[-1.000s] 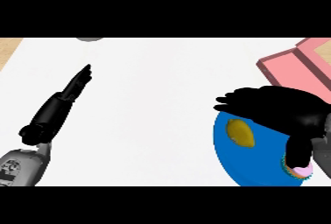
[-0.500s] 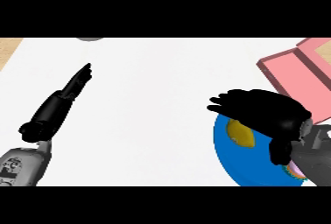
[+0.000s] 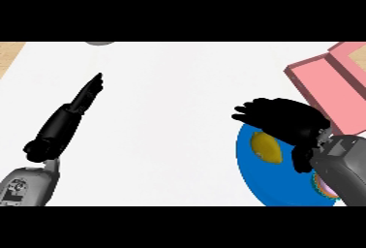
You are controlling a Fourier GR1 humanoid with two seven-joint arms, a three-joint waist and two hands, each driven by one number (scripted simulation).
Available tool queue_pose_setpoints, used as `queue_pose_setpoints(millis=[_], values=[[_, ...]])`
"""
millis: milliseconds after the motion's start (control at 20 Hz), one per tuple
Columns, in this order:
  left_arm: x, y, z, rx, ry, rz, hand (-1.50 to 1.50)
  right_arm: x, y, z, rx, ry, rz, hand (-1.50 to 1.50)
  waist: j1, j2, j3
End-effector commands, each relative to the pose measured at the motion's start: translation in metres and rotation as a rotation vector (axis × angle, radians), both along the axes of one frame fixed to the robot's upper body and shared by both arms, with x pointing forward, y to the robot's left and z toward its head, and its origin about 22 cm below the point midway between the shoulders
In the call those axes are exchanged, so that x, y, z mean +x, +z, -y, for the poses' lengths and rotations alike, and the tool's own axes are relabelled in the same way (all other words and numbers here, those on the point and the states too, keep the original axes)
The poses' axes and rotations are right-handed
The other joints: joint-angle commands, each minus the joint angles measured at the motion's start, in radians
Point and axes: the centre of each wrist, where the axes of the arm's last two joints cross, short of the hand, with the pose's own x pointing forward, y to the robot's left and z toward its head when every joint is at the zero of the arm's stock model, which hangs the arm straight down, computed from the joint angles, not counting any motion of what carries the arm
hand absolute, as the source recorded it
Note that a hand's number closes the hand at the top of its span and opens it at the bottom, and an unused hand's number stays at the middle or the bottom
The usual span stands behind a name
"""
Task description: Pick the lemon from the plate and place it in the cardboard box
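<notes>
While my right hand (image 3: 286,121) hovers with fingers extended but holding nothing, the lemon (image 3: 265,147) lies just beneath it, near the plate's (image 3: 265,186) left rim, long axis roughly front-to-back.

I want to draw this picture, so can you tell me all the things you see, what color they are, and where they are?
lemon: one, yellow, on the plate, uncovered beside the right hand
plate: one, blue, lower right of the counter
box: one, pink, open, upper right
small gray thing: one, at the top edge, too cut off to name
frilly pink and green thing: one, on the plate's right part, mostly hidden
counter: one, white
left hand: black, fingers straight, resting at left
right hand: black, fingers extended above the plate, holding nothing
</notes>
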Motion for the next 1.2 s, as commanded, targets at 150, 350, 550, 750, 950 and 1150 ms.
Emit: queue_pose_setpoints(millis=[150,350,550,750,950,1150], values=[[-0.001,-0.005,0.003,-0.013,0.004,-0.001,0.0,0.014,-0.034,0.003,0.003,0.002,-0.037,-1.5,0.002,0.001,0.0],[0.008,0.0,0.007,-0.002,0.003,0.014,0.0,0.007,-0.025,0.013,-0.01,0.014,-0.046,-1.5,-0.003,0.0,0.0],[0.01,0.008,-0.001,-0.021,-0.016,-0.008,0.0,0.014,-0.05,0.006,-0.074,-0.03,-0.006,-1.5,-0.002,0.001,0.0],[-0.012,0.006,0.005,0.018,-0.009,0.012,0.0,0.031,-0.048,0.007,-0.068,-0.047,-0.003,-1.5,0.004,0.0,0.0],[0.006,0.005,0.007,-0.008,-0.003,-0.002,0.0,0.016,-0.063,0.009,-0.051,-0.038,-0.033,-1.5,-0.004,0.0,0.0],[0.013,0.008,0.009,0.007,0.002,-0.001,0.0,0.02,-0.074,0.009,-0.012,0.072,-0.039,1.5,-0.003,0.0,0.0]])
